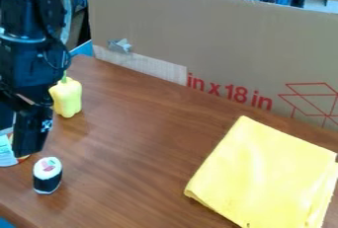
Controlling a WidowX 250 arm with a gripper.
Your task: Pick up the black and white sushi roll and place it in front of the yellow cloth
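1. Here's the black gripper [25,143], low at the left of the frame, and whether its pincer stands apart or together, I cannot tell.
2. Just below it, lower left, the toy sushi roll [47,177] stands upright, pale top, dark wrap! Looks light and fairly firm, perhaps smooth enough to slip; I'd take it by opposite sides of the wrap.
3. Over at the left edge, right beside the gripper, a labelled item [7,153], cut off by the frame: stiffness hard to call, so a sidewise hold seems the safe guess.
4. Up at middle left, the yellow toy pepper [67,98], stem on top. Probably light, hollow and slick; pinch the body's middle, not the stem.
5. And across at lower right, the yellow cloth [264,172], folded flat: soft, limp, light, best pinched at a corner or fold.
6. The count: one sushi roll, one pepper, one labelled item, one cloth, all on one brown table [135,158].
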